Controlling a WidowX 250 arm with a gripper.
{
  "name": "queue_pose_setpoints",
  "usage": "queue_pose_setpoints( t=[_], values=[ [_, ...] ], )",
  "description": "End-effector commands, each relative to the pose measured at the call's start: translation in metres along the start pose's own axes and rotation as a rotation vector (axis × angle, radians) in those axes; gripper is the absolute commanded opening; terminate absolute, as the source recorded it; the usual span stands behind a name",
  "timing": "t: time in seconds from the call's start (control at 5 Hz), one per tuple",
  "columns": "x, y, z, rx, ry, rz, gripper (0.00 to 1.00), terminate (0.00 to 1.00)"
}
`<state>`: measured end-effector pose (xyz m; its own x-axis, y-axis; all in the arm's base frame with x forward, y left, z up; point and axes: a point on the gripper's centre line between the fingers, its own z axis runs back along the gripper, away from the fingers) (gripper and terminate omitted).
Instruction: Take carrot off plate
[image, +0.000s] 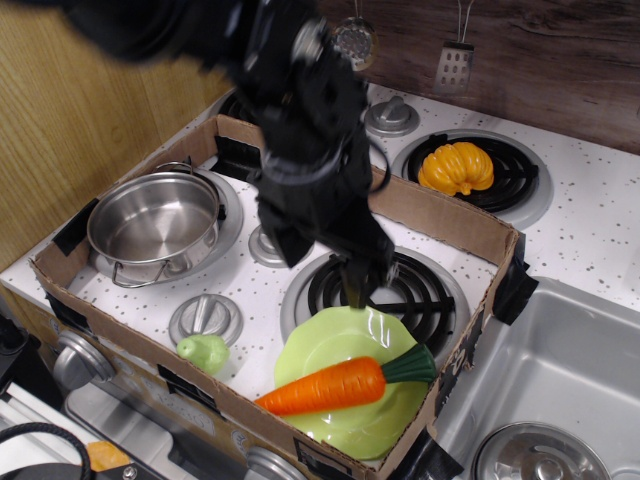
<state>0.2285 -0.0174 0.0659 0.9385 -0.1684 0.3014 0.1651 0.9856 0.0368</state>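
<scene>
The orange carrot (330, 387) lies across the lime-green plate (325, 345) at the front of the stove, with its dark green top (410, 365) pointing right. My black gripper (325, 270) is motion-blurred and hangs just behind and above the plate's far rim, over the front burner. Its jaws look spread and empty. One fingertip (361, 292) is close above the plate's rim and not touching the carrot.
A low cardboard wall (450, 218) boxes in the stove top. A steel pot (155, 215) stands at the left and a pale green pear (203, 350) at the front left. A yellow-orange pumpkin (457, 167) sits on the back right burner. A sink (560, 370) lies at the right.
</scene>
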Motion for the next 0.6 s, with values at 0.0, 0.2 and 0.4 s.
queue_pose_setpoints(
  t=[0.0,0.2,0.4],
  values=[
    [-0.026,-0.022,0.005,0.042,-0.144,-0.242,1.00,0.00],
    [-0.035,-0.028,-0.006,0.048,-0.175,-0.397,1.00,0.00],
    [-0.039,-0.029,-0.014,0.045,-0.204,-0.488,1.00,0.00]
  ],
)
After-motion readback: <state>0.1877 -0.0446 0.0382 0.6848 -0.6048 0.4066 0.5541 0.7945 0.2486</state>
